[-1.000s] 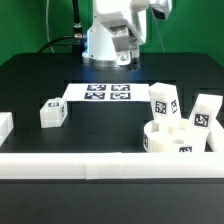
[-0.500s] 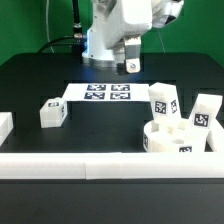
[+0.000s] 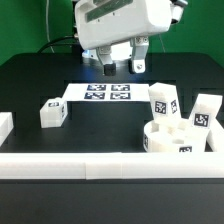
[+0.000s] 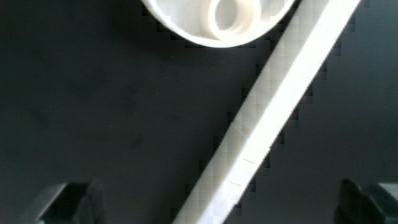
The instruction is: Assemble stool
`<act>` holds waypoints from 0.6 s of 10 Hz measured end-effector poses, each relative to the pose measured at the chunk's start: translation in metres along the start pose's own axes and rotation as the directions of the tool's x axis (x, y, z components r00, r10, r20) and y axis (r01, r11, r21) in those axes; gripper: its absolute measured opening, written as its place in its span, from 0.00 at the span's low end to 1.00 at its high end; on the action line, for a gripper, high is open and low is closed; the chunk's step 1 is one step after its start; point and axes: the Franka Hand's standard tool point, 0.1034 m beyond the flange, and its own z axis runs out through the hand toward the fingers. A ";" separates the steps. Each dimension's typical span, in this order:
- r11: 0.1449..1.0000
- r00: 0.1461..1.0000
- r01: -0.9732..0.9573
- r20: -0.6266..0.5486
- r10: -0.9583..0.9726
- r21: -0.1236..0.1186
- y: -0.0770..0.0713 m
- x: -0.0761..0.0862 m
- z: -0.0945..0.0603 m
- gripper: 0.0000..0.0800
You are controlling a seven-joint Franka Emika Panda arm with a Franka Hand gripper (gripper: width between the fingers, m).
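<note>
Seat: your round seat (image 3: pixel 170 141) lies flat against the front rail (image 3: pixel 90 165), toward the exterior view's right end of that rail.
Cut off: the wrist view shows only one arc of the seat (image 4: pixel 187 25) with one oval socket (image 4: pixel 226 14); the rail (image 4: pixel 267 120) crosses that view diagonally.
Hidden: two legs block the seat's far rim. You can't tell if they sit in sockets.
First standing leg (image 3: pixel 163 102): long axis upright, leaning slightly, tag facing the camera.
Second standing leg (image 3: pixel 205 112): upright, at the seat's exterior-view right edge.
Loose leg (image 3: pixel 52 112): on the table (image 3: pixel 30 80), well apart from the seat to the exterior view's left; long axis hard to read.
Marker board (image 3: pixel 105 93): flat, beyond the seat.
Gripper (image 3: pixel 122 66): hovers high beyond the seat, fingers (image 4: pixel 63 203) spread wide, nothing between them.
</note>
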 end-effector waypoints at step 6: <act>0.801 0.803 0.595 0.016 -0.596 -0.069 0.023 0.018 0.004 0.81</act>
